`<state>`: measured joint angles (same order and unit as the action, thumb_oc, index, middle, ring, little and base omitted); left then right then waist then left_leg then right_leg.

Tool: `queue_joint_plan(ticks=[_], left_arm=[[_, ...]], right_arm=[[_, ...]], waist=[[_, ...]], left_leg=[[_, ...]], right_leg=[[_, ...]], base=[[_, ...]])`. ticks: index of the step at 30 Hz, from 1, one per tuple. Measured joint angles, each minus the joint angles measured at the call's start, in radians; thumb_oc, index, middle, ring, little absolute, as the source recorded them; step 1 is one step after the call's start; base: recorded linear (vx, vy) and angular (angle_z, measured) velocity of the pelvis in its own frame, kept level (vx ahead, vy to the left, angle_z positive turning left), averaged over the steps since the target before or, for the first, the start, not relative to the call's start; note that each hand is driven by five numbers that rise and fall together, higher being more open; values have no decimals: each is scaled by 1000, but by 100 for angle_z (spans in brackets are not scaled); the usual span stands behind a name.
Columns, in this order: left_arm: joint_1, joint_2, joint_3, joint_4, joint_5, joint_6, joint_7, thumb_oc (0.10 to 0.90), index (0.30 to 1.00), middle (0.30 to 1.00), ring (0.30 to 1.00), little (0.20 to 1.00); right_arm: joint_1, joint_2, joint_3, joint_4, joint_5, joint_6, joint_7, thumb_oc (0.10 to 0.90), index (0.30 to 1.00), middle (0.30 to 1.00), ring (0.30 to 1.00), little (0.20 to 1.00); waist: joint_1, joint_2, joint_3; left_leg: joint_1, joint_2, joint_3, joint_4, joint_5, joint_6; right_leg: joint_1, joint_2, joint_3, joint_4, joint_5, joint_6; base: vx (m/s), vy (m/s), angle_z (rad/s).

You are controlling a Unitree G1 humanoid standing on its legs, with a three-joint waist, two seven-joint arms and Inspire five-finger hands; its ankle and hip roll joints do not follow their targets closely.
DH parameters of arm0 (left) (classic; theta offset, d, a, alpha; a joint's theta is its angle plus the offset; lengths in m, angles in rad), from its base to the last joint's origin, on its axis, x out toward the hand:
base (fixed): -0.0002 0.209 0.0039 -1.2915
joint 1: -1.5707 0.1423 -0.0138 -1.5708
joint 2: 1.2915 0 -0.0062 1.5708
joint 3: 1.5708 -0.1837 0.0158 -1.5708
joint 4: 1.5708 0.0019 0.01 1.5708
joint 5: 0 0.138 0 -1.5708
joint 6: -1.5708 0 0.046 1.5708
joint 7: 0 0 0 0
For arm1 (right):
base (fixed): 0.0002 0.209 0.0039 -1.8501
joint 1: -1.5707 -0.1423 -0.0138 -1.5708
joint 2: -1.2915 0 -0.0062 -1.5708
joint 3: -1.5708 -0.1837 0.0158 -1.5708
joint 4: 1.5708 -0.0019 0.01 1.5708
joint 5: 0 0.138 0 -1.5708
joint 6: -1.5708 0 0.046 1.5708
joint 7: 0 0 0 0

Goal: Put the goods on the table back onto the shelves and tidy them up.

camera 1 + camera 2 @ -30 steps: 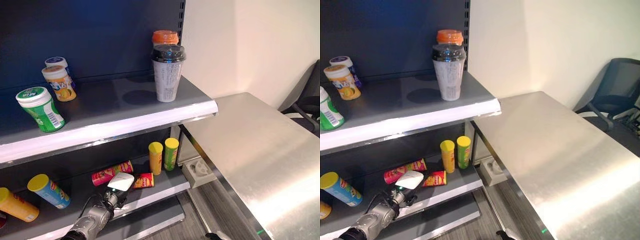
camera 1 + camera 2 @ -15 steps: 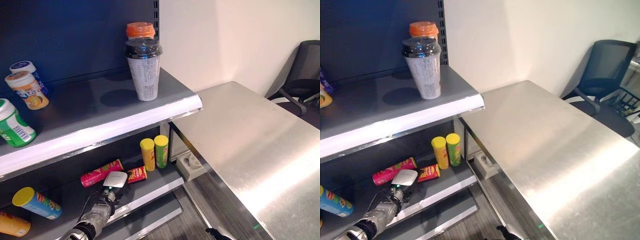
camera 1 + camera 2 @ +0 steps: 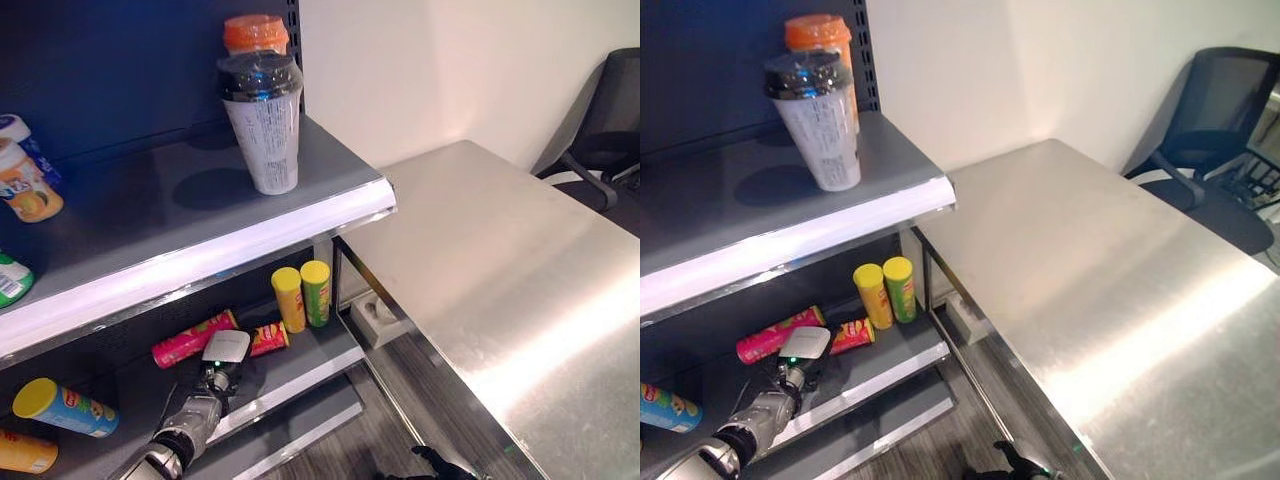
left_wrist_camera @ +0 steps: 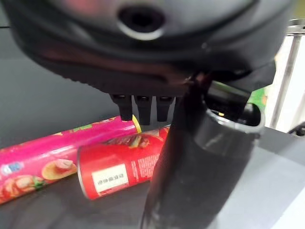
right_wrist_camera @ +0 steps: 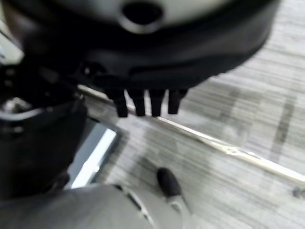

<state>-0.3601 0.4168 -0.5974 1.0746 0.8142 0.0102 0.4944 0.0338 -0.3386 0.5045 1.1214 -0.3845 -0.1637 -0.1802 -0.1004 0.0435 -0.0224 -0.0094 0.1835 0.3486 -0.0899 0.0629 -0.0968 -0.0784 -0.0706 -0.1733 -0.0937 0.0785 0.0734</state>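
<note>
Plain pale wall at the back, no marks on it. Black office chair off to the far right by that wall: mesh back, armrest, part of the base showing, rest cut off at the edge. Floor is grey wood-look planks, grain running lengthwise. Small white box sits on the floor close to the wall, w/ a round bit on top; can't tell what it is. Seen from close up, thin shiny metal strip runs across the planks.
</note>
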Motion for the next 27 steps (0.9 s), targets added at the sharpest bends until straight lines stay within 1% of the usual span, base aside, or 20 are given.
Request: queue_joint_plan(ticks=[6,9,11,18,19,20,21,25,27], left_arm=[[-46,4,0,51,-28,16,6,800,900,900,900,900],[-48,9,-2,76,-29,18,-8,800,900,900,900,900],[-50,7,-13,83,-29,6,-2,800,900,900,900,900],[-60,10,-26,84,-29,8,-1,800,900,900,900,900],[-60,10,-27,84,-29,10,-1,736,804,804,804,804],[-60,10,-27,85,-29,12,-1,449,373,373,373,373],[-60,10,-27,85,-29,14,0,400,300,300,300,300],[-49,16,-19,84,-41,16,9,400,300,300,300,300],[-49,18,-3,83,-47,17,22,400,300,300,300,300]], right_arm=[[-6,0,9,-17,14,-3,-1,800,900,900,900,900],[-7,0,12,-34,15,-4,-1,800,900,900,900,900],[-15,0,9,-41,30,-11,-3,800,900,900,900,900],[-21,0,15,-39,45,-12,-3,800,900,900,900,900],[-20,0,15,-39,46,-13,-3,800,900,900,900,900],[-21,0,15,-40,47,-13,-3,800,900,900,900,900],[-21,0,16,-40,49,-14,-3,800,900,900,900,900],[-20,0,16,-41,52,-15,-4,800,900,900,900,900],[-21,0,16,-41,52,-20,-4,800,900,900,900,900]], waist=[[-5,-17,16],[-20,-24,27],[-24,-32,54],[-23,-31,55],[-23,-31,55],[-23,-32,56],[-22,-32,56],[-20,-33,56],[-21,-38,59]], left_leg=[[-12,4,24,0,0,0],[-19,9,26,0,0,0],[-32,11,28,0,3,-4],[-33,19,33,0,3,-4],[-33,20,33,0,3,-4],[-33,21,35,0,3,-4],[-34,23,36,0,3,-4],[-35,26,40,0,5,-7],[-35,27,40,0,5,-8]], right_leg=[[-21,5,15,0,0,0],[-29,10,16,0,2,-2],[-44,15,18,1,3,-4],[-46,22,19,0,1,-3],[-47,22,19,0,1,-3],[-48,23,19,0,1,-3],[-49,25,20,0,-1,-1],[-53,29,25,0,0,-1],[-53,30,26,0,2,-5]], base=[[-20,-10,-9],[-18,-8,-3],[-16,-12,-2],[0,0,0],[0,0,0],[0,0,0],[0,0,0],[8,3,-3],[0,0,0]])
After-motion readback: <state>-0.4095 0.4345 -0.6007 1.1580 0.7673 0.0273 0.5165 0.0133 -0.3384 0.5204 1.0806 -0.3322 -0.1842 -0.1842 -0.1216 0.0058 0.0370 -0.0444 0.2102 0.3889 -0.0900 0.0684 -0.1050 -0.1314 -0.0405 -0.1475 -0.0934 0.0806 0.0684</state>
